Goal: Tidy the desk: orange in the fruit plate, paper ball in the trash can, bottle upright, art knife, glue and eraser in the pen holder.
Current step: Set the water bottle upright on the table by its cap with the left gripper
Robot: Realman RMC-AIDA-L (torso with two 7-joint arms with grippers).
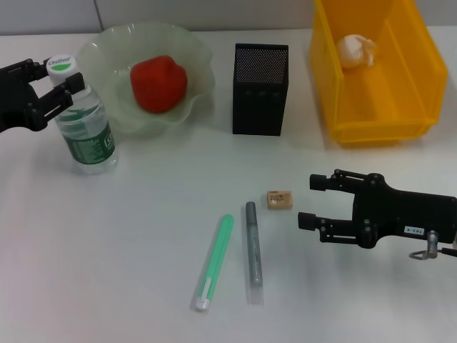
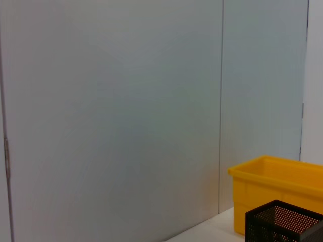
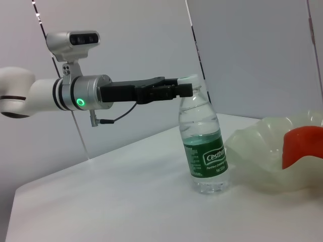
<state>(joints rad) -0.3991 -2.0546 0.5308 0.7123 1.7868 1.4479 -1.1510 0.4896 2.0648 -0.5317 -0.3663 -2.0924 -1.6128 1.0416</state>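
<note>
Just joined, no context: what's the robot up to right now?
It's partway through tidying a desk. The left hand is closed around the neck of the bottle, which stands upright beside the fruit plate. The orange already sits in that plate, and the paper ball is in the trash can. The right hand hovers open above the table near the eraser. The eraser, a green stick and a grey stick lie outside the pen holder.

bottle: clear plastic | pen holder: black metal mesh
</note>
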